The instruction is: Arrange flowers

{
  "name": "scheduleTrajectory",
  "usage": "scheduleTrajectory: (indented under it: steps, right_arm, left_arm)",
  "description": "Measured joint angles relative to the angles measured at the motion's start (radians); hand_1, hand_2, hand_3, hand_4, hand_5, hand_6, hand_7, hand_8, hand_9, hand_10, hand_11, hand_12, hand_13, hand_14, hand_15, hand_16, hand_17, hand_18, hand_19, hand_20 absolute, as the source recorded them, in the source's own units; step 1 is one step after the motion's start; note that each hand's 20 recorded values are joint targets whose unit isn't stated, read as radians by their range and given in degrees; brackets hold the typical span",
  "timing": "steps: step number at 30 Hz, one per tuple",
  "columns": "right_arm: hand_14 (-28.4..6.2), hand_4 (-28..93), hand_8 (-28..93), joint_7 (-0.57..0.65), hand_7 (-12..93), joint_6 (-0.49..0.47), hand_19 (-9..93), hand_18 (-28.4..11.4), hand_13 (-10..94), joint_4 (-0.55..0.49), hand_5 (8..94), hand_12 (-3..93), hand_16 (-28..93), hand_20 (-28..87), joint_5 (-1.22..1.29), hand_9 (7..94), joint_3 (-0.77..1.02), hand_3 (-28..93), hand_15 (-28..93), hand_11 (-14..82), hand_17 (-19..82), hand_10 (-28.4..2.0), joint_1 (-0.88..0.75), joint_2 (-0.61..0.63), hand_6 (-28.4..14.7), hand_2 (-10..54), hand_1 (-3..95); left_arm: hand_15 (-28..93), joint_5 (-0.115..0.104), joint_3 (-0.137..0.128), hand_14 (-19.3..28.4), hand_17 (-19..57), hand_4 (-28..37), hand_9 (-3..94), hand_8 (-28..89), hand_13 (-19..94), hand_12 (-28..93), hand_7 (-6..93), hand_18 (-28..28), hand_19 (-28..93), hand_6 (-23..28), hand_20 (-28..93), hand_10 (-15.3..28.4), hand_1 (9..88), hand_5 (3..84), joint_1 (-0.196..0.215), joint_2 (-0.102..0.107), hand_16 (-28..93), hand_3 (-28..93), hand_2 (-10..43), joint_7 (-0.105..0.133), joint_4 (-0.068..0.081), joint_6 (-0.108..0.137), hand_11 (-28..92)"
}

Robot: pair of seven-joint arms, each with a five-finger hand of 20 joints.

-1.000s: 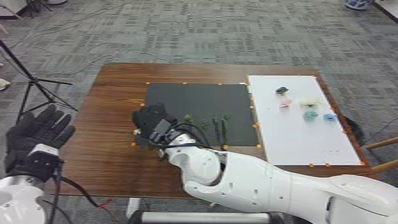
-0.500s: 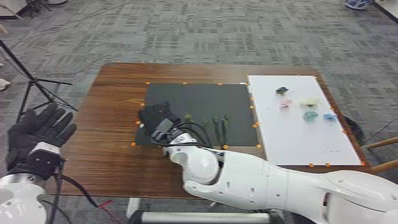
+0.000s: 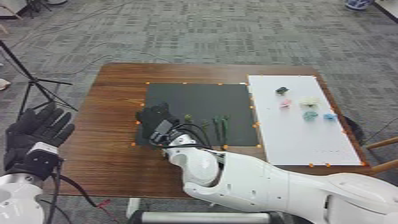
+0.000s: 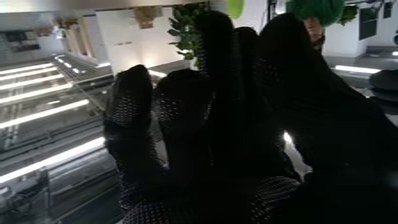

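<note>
One left hand [image 3: 37,131] is open, frame left; centre-left, right hand [image 3: 156,115], grip unclear, nears green stems [image 3: 225,131].

On the worktop [image 3: 108,162], a mat [image 3: 200,96] lies left of a sheet [image 3: 311,145]; stems [image 3: 225,131] lie on the mat's near right part, blossoms [image 3: 309,102] on the sheet's far half.

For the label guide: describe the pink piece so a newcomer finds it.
On the right of the brown table lies a white board. In its far half, the piece sits just nearer than the dark green one and left of the cream one. It's the only pink one there.
</note>
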Motion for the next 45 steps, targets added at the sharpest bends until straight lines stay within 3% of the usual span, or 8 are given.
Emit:
scheduleTrajectory:
  steps: [7, 10, 17, 22, 26, 31, 39, 45]
  right_arm:
    - [-11.2, -28, -15, 0.002, 29, -0.004, 83, -25.9, 67, 0.0, 60.2, 26.0, 35, 39, -0.004, 69.5, 0.027, 73, 75, 22.1, 33, -12.5, -0.02, -0.001, -2.4, -9.5, 53.7]
    - [-12.1, -28, -14, -0.004, 26, -0.016, 81, -26.4, 64, -0.012, 56.0, 19.6, 34, 38, -0.005, 63.9, 0.064, 78, 74, 24.5, 31, -15.0, -0.04, 0.004, -3.5, -9.5, 50.8]
    - [-12.9, -28, -13, -0.128, 23, -0.273, 78, -25.9, 59, -0.214, 51.1, 17.6, 30, 36, -0.22, 56.9, 0.338, 78, 71, 20.9, 28, -17.1, -0.203, 0.096, -5.2, -9.5, 47.6]
    - [-12.6, -28, -12, -0.158, 22, -0.286, 76, -25.6, 58, -0.31, 50.5, 16.9, 30, 35, -0.133, 55.2, 0.543, 77, 68, 19.4, 27, -17.7, -0.323, 0.179, -6.0, -9.5, 48.1]
    - [-12.5, -28, -12, -0.098, 20, -0.27, 75, -25.5, 57, -0.338, 50.1, 16.4, 30, 33, 0.007, 54.1, 0.711, 77, 65, 18.4, 26, -18.2, -0.41, 0.242, -6.8, -9.5, 48.1]
    - [-11.6, -28, -11, 0.03, 20, -0.265, 74, -25.3, 57, -0.396, 50.3, 16.2, 31, 32, -0.063, 54.0, 0.88, 76, 63, 18.3, 26, -18.0, -0.525, 0.35, -6.7, -9.5, 50.2]
    - [-10.6, -28, -11, 0.091, 19, -0.234, 75, -25.3, 57, -0.402, 51.8, 16.1, 33, 31, -0.097, 54.1, 1.099, 74, 60, 18.0, 26, -17.8, -0.685, 0.428, -6.8, -9.5, 52.5]
    - [-8.6, -28, -10, 0.135, 14, -0.313, 75, -25.2, 58, -0.424, 53.4, 15.5, 38, 31, -0.097, 55.8, 1.175, 70, 58, 17.2, 27, -16.9, -0.764, 0.455, -8.4, -9.5, 60.5]
  left_arm:
    - [30, 0.001, 0.0, 13.5, -1.9, -26.8, 32.2, -7, 24, 12, 10.3, 12.2, 24, 9.3, 13, 13.6, 28.6, 39.2, 0.0, -0.002, -2, 71, 14.2, -0.003, 0.0, 0.0, 18]
    - [30, 0.001, -0.004, 13.5, -1.9, -27.0, 32.2, -7, 24, 12, 10.3, 12.3, 24, 9.3, 13, 13.7, 28.2, 39.2, 0.003, -0.009, -2, 71, 14.6, -0.002, -0.001, -0.001, 18]
    - [30, 0.001, -0.037, 13.4, -1.9, -27.6, 32.3, -7, 24, 12, 10.2, 12.3, 24, 9.4, 13, 13.8, 27.6, 39.2, 0.04, -0.042, -2, 71, 15.1, 0.002, -0.015, -0.002, 17]
    - [30, 0.0, -0.073, 13.3, -1.9, -27.8, 32.2, -7, 24, 12, 10.1, 12.3, 24, 9.3, 13, 13.8, 27.4, 39.2, 0.084, -0.067, -2, 72, 15.3, 0.01, -0.031, -0.002, 17]
    - [30, 0.0, -0.088, 13.3, -1.9, -27.9, 32.3, -7, 24, 12, 10.0, 12.3, 24, 9.3, 13, 13.7, 27.3, 39.2, 0.114, -0.084, -2, 72, 15.4, 0.018, -0.039, -0.002, 17]
    - [30, -0.003, -0.097, 13.4, -1.9, -27.9, 32.2, -7, 24, 12, 9.9, 12.3, 24, 9.3, 13, 13.7, 27.1, 38.9, 0.135, -0.096, -2, 72, 15.4, 0.021, -0.047, -0.002, 17]
    - [30, -0.007, -0.108, 13.5, -1.9, -28.0, 32.2, -7, 24, 12, 10.1, 12.4, 24, 9.2, 13, 13.7, 27.2, 39.0, 0.148, -0.1, -2, 71, 15.7, 0.023, -0.05, -0.002, 17]
    - [30, -0.012, -0.112, 13.5, -2.0, -28.2, 32.6, -8, 25, 12, 10.3, 12.4, 25, 9.3, 13, 13.9, 26.8, 39.4, 0.149, -0.1, -2, 71, 16.4, 0.023, -0.051, 0.001, 18]
